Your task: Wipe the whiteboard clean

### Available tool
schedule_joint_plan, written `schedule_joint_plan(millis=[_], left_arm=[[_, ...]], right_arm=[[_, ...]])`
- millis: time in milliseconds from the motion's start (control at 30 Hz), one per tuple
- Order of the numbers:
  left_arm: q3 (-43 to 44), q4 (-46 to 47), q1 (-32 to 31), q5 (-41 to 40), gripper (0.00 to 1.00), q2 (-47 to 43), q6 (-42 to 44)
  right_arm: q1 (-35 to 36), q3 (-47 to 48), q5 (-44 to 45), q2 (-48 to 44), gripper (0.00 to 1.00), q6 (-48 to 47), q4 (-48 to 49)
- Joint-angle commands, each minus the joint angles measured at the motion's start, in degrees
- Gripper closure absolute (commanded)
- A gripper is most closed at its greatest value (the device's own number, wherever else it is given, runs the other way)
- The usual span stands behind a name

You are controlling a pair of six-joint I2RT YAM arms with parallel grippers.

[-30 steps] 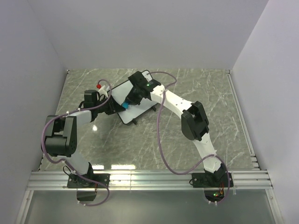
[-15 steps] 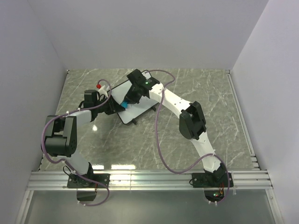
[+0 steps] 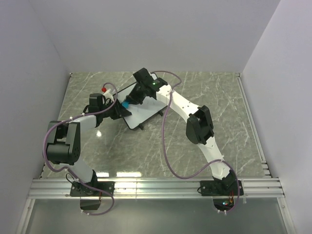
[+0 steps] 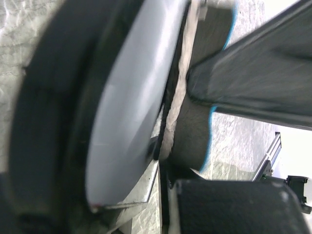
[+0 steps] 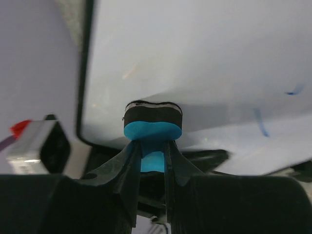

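eraser slid leftward across whiteboard, right end effector clamping it

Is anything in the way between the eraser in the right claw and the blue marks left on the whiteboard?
Nothing visible. The right claw holds the eraser against the whiteboard; only bare white surface separates it from the blue marks.

The left arm bends sharply at the elbow and reaches low across, the left gripper clamped on the whiteboard edge. The right arm stretches far leftward, wrist tipped down, the right gripper pinching a blue eraser.
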Motion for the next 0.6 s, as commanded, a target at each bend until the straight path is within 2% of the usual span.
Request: schedule_joint_plan(millis=[0,200,300,567], left_arm=[[-1.68,-11.35,-5.92,-6.14,1.00,0.99,5.25],[-1.77,-11.35,-6.10,-6.41,1.00,0.47,5.33],[-1.77,-11.35,-6.10,-6.76,1.00,0.12,5.51],[-1.50,-12.85,-6.10,-7.20,1.00,-0.06,5.69]], right_arm=[[0.63,2.68,-1.10,4.73,1.00,3.97,16.92],[-0.07,-1.70,-0.13,2.71,1.00,1.44,13.85],[-0.16,-11.69,0.75,-0.45,1.00,-0.06,12.97],[-2.09,-26.84,5.93,-8.53,1.00,-5.16,9.72]])
